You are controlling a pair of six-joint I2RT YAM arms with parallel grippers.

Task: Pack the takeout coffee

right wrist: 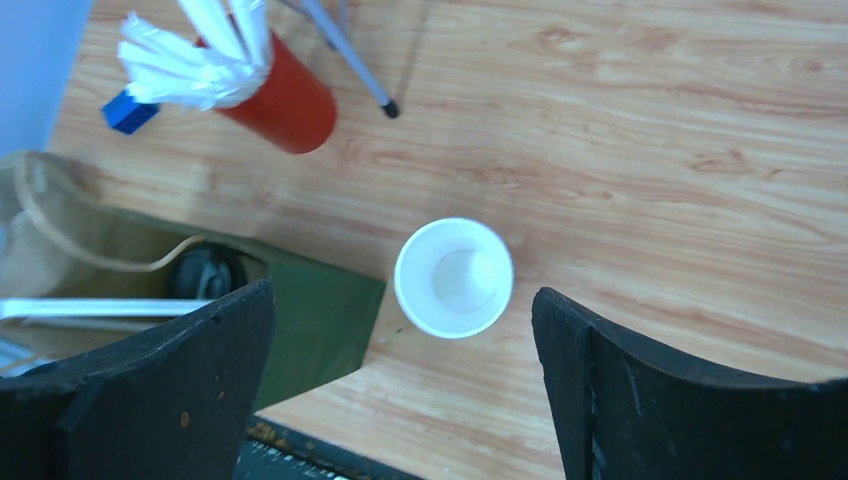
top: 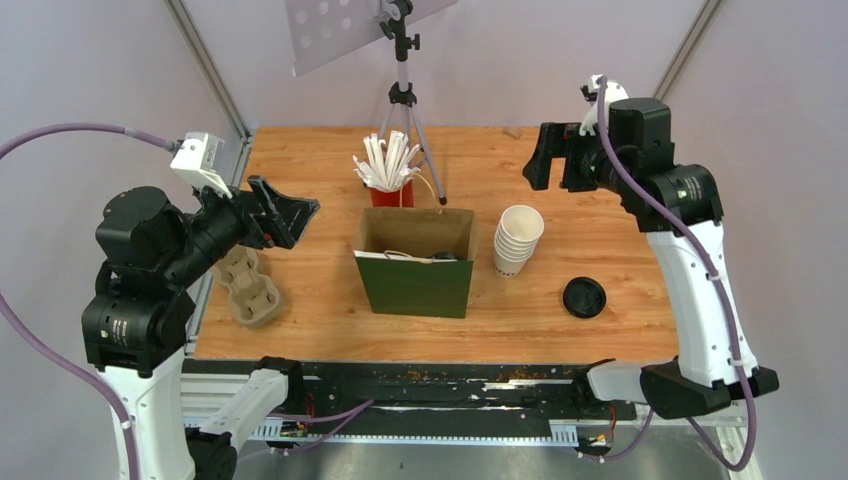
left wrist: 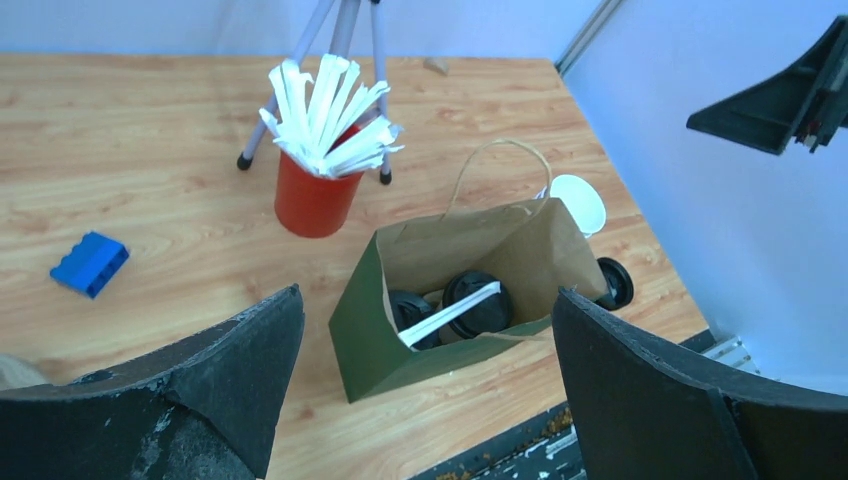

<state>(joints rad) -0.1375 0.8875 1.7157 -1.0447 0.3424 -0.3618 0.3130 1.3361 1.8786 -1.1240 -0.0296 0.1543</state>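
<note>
Left gripper (top: 288, 212) and right gripper (top: 541, 158) are held spread and empty; the cup stack (top: 517, 240) beside the paper bag (top: 415, 285) could be toppled if the black lid (top: 584, 297) is approached low.

The light is soft and even, it comes from above, and all three views are bright. Shadows on the wooden worktop (top: 320, 330) are pale and short. The inside of the paper bag (left wrist: 470, 250) is in shade, yet readable. The top view is sharp. In the wrist views the black pincer fingers (left wrist: 200, 400) near the lens look slightly soft, and the edges seem a little stretched
</note>
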